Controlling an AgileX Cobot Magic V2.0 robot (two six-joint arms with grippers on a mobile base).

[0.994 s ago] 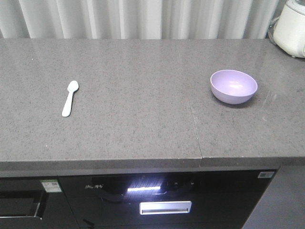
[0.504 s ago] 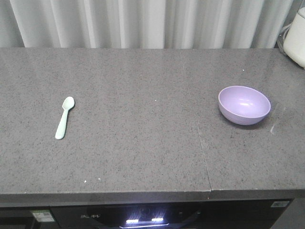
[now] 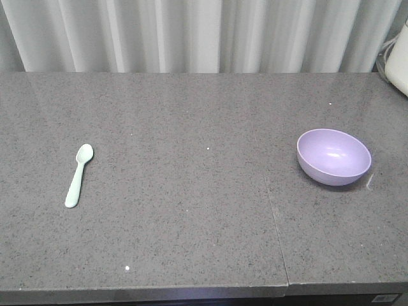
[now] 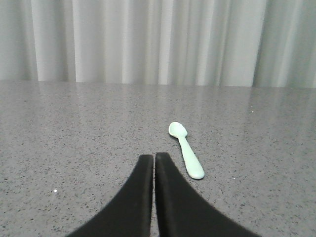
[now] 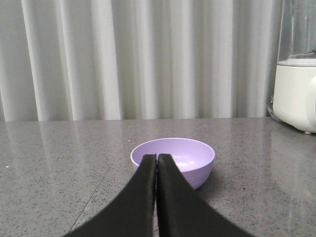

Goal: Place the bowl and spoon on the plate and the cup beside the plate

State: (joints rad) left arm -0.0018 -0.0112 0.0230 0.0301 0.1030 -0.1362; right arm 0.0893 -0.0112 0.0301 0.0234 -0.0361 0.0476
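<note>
A white pleated curtain (image 3: 191, 32) hung behind the grey speckled stone countertop (image 3: 191, 210), and a white appliance (image 5: 296, 94) stood at its far right. The small mint-green plastic spoon (image 3: 79, 174) lay on the left with its long axis running near-to-far and its scoop toward the curtain. The glossy lavender plastic bowl (image 3: 333, 156) sat upright on the right, well apart from the spoon. The black left gripper (image 4: 154, 160) and the right gripper (image 5: 156, 160) each had their fingers pressed together, holding nothing.

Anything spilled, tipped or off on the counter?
Nothing stands out. The lavender plastic bowl sits upright and empty; the mint-green plastic spoon lies flat on the grey stone counter. No plate or cup in view.
</note>
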